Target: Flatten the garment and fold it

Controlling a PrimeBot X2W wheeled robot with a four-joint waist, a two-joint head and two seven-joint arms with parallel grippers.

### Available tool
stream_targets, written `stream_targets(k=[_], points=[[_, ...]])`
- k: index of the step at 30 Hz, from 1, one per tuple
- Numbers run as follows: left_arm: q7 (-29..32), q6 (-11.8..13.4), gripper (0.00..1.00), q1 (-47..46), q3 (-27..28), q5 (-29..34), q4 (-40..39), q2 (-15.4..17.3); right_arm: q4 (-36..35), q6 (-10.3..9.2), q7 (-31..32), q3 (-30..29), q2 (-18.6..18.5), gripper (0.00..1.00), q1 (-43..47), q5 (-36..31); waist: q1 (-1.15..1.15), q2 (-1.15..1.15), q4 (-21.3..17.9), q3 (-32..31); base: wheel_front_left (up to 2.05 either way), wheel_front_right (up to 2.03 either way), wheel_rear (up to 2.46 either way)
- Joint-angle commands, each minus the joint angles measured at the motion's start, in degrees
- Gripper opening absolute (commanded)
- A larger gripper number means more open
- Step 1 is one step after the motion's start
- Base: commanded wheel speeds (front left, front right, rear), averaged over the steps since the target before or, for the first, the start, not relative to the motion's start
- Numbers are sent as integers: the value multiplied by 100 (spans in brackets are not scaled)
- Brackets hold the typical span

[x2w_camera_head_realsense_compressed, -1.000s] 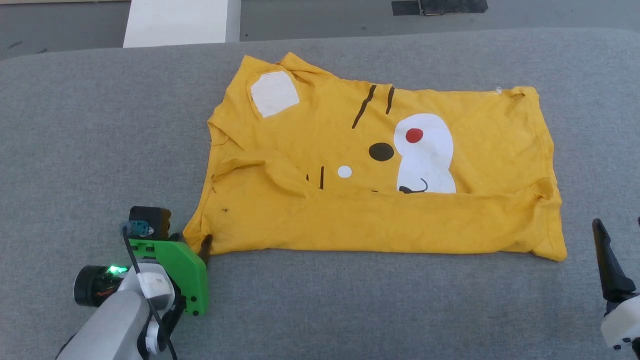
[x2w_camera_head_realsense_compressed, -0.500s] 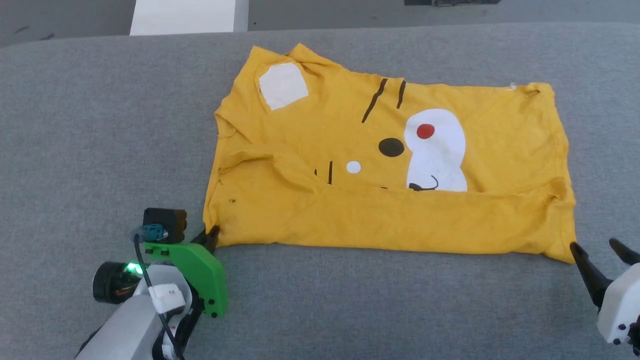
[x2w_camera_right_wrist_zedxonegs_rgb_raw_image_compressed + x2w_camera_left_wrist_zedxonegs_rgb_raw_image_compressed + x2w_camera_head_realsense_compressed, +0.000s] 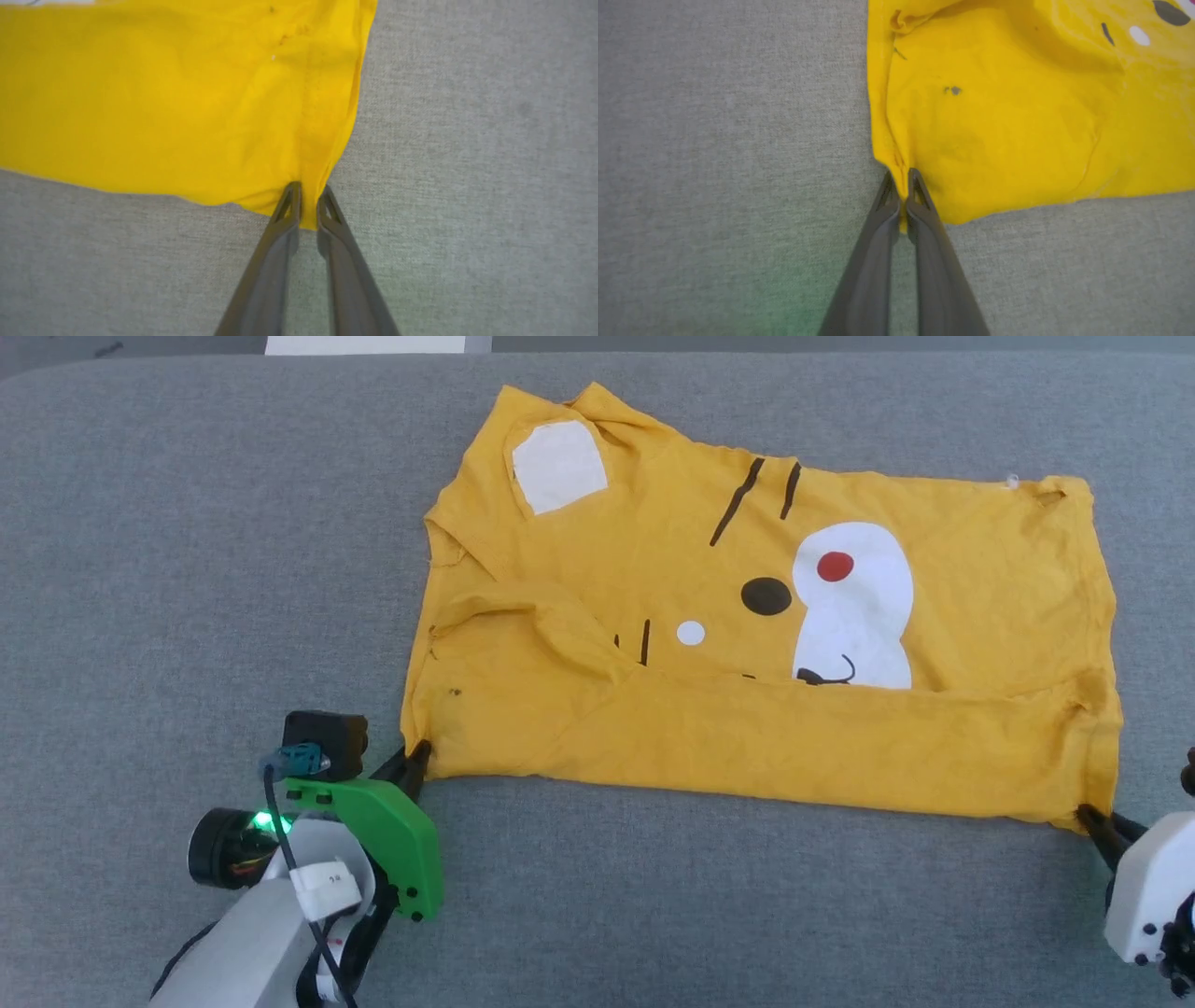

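Both lower corners taken: the yellow garment (image 3: 747, 653) lies spread across the grey padded table (image 3: 187, 569), print side up, its near edge already doubled over so that a plain yellow band covers the bottom of the white muzzle (image 3: 854, 607); a white patch (image 3: 558, 467) sits near the far left corner, and the cloth below it is rumpled.

The left gripper (image 3: 415, 761) is at the near left corner; from its own wrist its fingers (image 3: 920, 196) are pressed together with a pinch of yellow cloth between them. The right gripper (image 3: 1088, 817) is at the near right corner; seen from its wrist its fingers (image 3: 287, 205) stand close on either side of the corner's tip, cloth filling the narrow gap, so it too appears clamped on the garment.

The step in hand looks like the grasp that precedes a stretch or a further fold. The next move would call for both arms to lift and travel together, keeping the near edge taut and level; each hold is only on the very tip of a corner, so uneven pulling could let one slip free.
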Motion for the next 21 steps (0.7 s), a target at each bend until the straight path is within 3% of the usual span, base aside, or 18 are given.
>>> stream_targets(k=[1,6,12,17,21], points=[[53,34,0,-34,-18,28,-3,8,77,-10,82,35,69,0,-32,17,0,0,-6,-48,0,0,0],[91,19,0,37,80,-119,-133,84,-81,-10,25,-83,85,0,-139,85,0,0,-74,-287,0,0,0],[397,196,0,542,432,-632,-838,331,-484,-10,249,-374,3,0,-137,230,0,0,-143,-564,0,0,0],[790,627,0,1398,720,-1000,-1637,705,-851,-10,574,-719,6,0,282,291,0,0,-127,-698,0,0,0],[795,985,0,2208,868,-1208,-2154,763,-1059,-10,782,-1016,238,0,794,362,0,0,-76,-738,0,0,0]])
